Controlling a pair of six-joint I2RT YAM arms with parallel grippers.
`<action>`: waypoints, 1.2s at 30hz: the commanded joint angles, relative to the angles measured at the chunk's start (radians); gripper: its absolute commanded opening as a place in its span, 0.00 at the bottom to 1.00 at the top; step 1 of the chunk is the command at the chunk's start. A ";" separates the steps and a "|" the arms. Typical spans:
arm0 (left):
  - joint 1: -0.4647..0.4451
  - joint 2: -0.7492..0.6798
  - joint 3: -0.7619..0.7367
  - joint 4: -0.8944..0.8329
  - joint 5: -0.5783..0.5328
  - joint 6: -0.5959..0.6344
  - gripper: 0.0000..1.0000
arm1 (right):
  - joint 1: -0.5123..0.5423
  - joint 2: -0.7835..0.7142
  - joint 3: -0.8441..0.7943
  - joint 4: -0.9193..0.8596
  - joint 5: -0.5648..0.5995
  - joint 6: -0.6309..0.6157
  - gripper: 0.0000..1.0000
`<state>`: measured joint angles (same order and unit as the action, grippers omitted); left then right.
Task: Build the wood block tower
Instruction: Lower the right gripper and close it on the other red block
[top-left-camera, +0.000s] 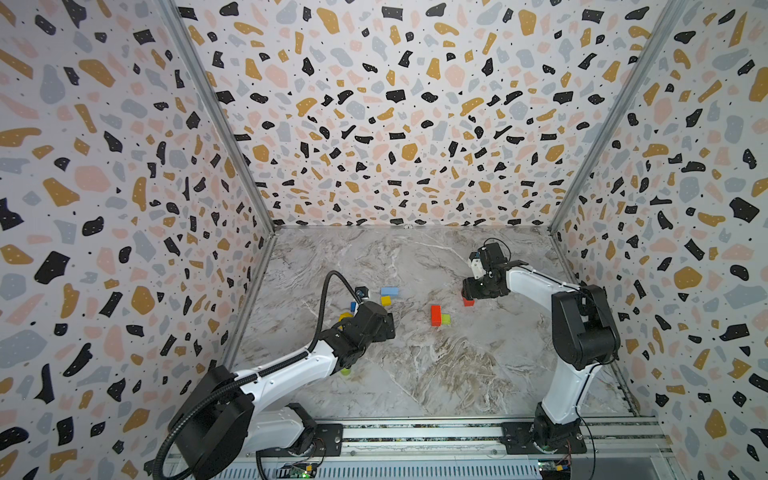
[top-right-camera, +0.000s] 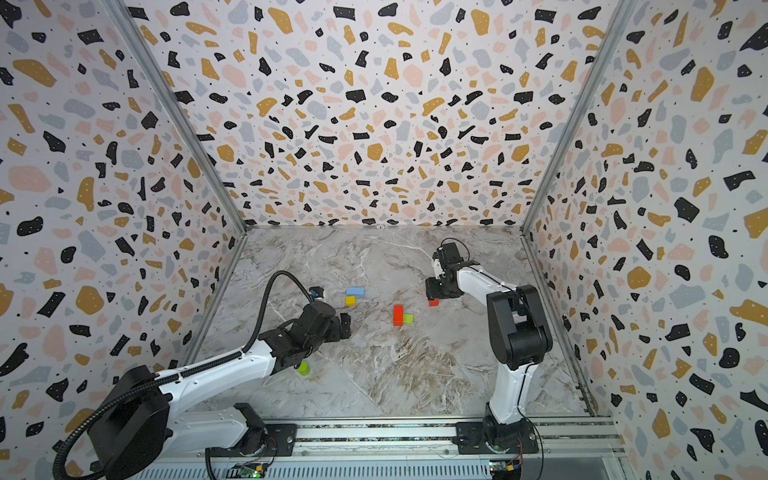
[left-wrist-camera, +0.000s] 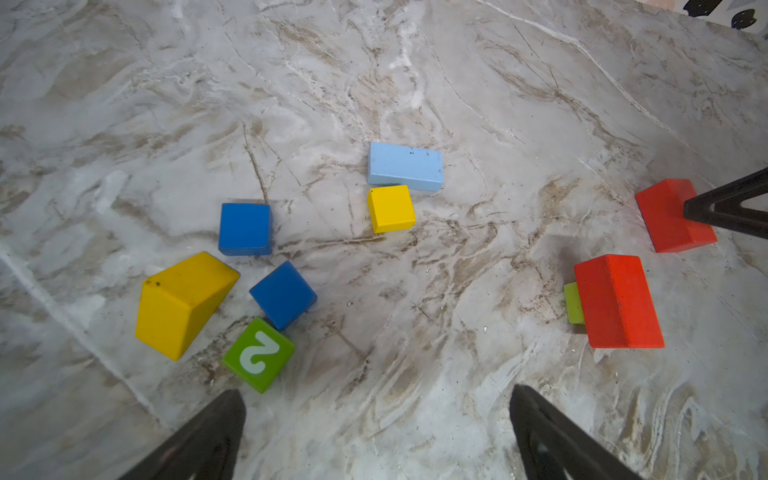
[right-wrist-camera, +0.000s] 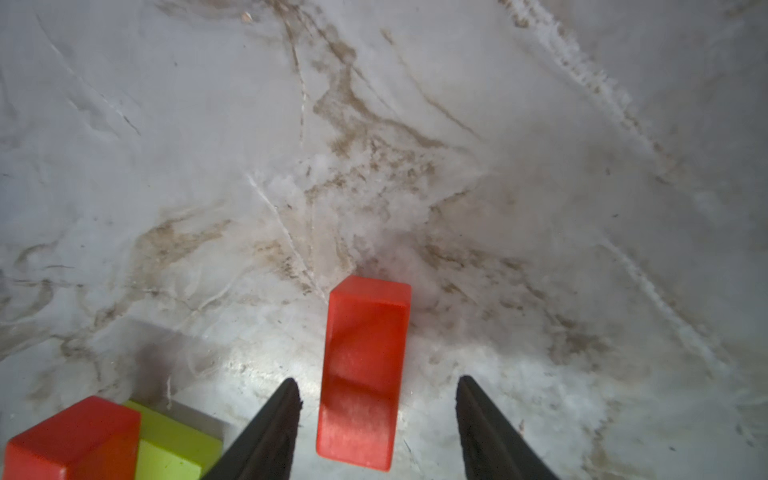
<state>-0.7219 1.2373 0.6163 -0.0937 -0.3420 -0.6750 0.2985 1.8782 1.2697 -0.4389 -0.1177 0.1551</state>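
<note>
Left wrist view: my left gripper (left-wrist-camera: 374, 436) hovers, fingers spread wide, nothing between them. The wood blocks (left-wrist-camera: 615, 299) lie loose, unstacked, on the marble table (left-wrist-camera: 415, 374): big yellow block (left-wrist-camera: 183, 303), two blue cubes (left-wrist-camera: 245, 228), green cube (left-wrist-camera: 258, 354), then light blue bar (left-wrist-camera: 405, 166) touching yellow cube (left-wrist-camera: 390, 208). Far right, my right gripper (right-wrist-camera: 378, 381) straddles a red bar (right-wrist-camera: 361, 353), fingers apart, gaps both sides.

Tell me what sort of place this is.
Probably a robot test cell, not a home: two arms bolted to a rail, patterned walls boxing in a marble-look table, and toy blocks scattered on it.
</note>
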 joint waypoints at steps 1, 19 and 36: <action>0.013 -0.001 -0.018 0.086 -0.006 0.024 1.00 | 0.016 -0.002 0.045 -0.062 0.042 -0.015 0.62; 0.091 0.093 -0.057 0.152 0.128 0.040 1.00 | 0.036 0.037 0.074 -0.101 0.058 0.012 0.38; 0.127 0.043 -0.090 0.153 0.126 0.051 1.00 | 0.067 -0.075 0.005 -0.092 0.012 0.144 0.16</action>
<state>-0.6044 1.3045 0.5385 0.0345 -0.2176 -0.6392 0.3473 1.8904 1.2949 -0.5083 -0.0788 0.2436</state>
